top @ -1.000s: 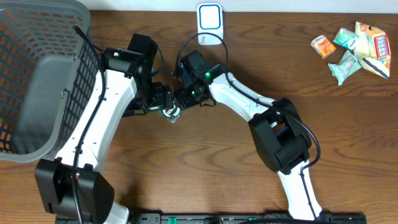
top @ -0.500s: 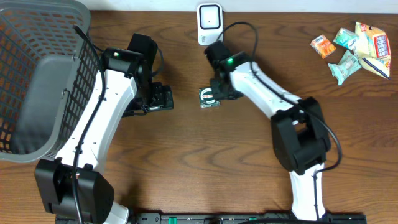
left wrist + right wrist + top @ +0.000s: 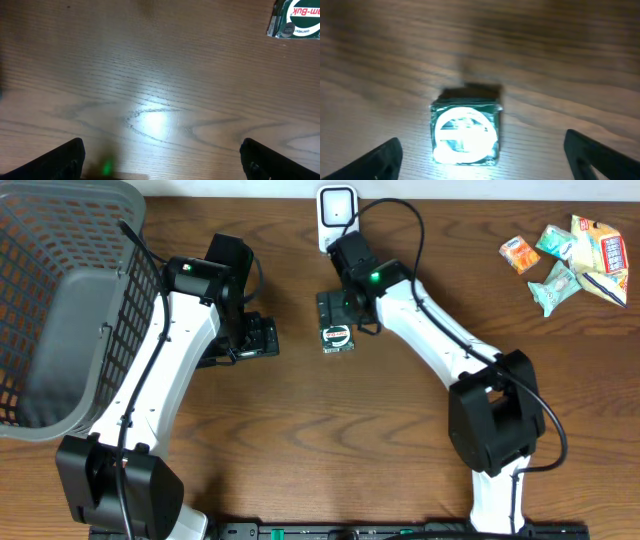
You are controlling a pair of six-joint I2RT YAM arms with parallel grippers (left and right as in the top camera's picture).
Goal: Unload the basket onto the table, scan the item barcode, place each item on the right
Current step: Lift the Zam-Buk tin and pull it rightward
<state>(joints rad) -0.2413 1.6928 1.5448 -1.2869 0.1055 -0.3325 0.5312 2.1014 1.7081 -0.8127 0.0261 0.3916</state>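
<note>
Where the two white arms reach out from the near edge of the wooden bench (image 3: 300, 470), the left pincer (image 3: 262, 338) hangs high over bare wood, its fingers (image 3: 65, 160) spread wide with nothing between them. A little to its right lies the small green packet (image 3: 338, 338), flat on the bench with a round label facing up. The right pincer (image 3: 481, 150) hovers over it, also spread wide, its fingers (image 3: 382, 160) well clear of the packet on either side. Beyond, at the far edge, stands a white scanner (image 3: 338, 208). A grey mesh basket (image 3: 60, 310) fills the far left corner, and a few snack packets (image 3: 570, 255) lie in the far right corner.
</note>
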